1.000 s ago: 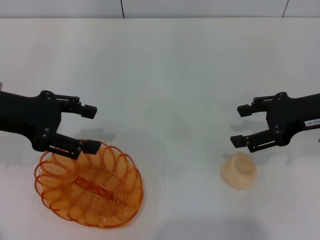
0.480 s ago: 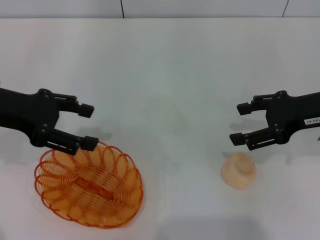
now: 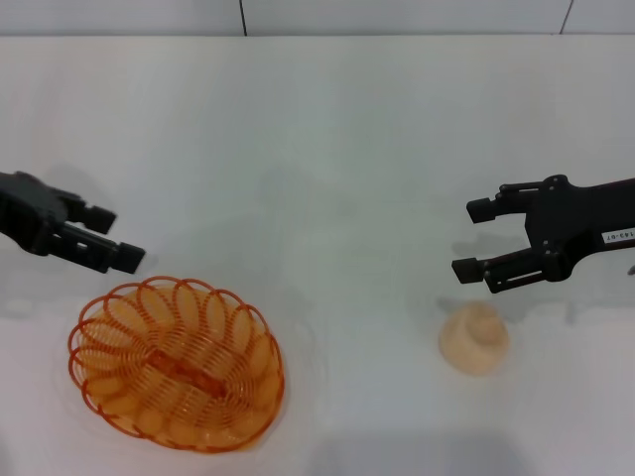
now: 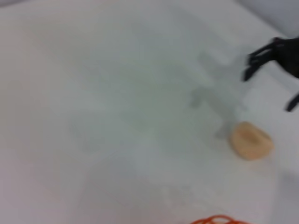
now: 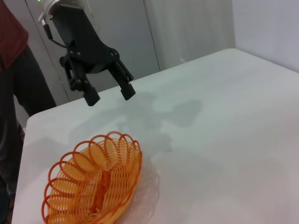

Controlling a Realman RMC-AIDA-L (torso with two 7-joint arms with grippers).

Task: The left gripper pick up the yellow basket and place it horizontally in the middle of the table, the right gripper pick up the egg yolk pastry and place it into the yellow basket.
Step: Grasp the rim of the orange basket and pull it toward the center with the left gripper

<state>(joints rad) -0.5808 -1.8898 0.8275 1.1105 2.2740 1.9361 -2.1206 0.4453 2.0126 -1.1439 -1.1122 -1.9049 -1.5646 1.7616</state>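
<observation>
The left hand (image 3: 109, 238) hovers released at ten o'clock of the yellow basket (image 3: 177, 363); the right hand (image 3: 474, 240) gapes above the egg yolk pastry (image 3: 474, 338).

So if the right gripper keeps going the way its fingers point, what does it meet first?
The right gripper, open, points toward the robot's left over bare table. The egg yolk pastry lies nearer the robot, off that line. The path looks free until the left gripper far across, though height is unclear.

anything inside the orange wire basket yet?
No. The oval orange-yellow wire basket holds nothing; inside it only its own woven floor shows. The round beige pastry sits apart on the table, below the open right hand.
</observation>
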